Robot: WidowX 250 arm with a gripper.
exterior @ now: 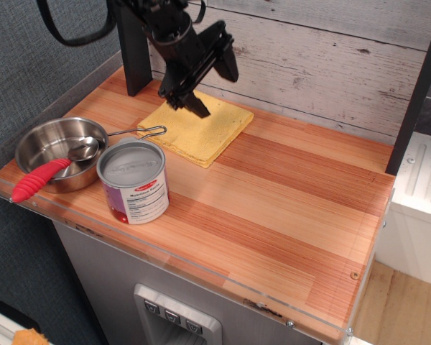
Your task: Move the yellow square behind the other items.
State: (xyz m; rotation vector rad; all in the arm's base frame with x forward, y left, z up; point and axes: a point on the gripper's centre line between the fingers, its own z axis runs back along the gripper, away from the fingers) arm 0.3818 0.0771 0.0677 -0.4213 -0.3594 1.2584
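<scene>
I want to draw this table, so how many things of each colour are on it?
Yellow: 1, the yellow square
Shiny silver: 1, the saucepan
Red and silver: 1, the red-handled spoon
Purple, white and silver: 1, the tin can
Total: 4
The black claw hangs open above the square and is not counted.
</scene>
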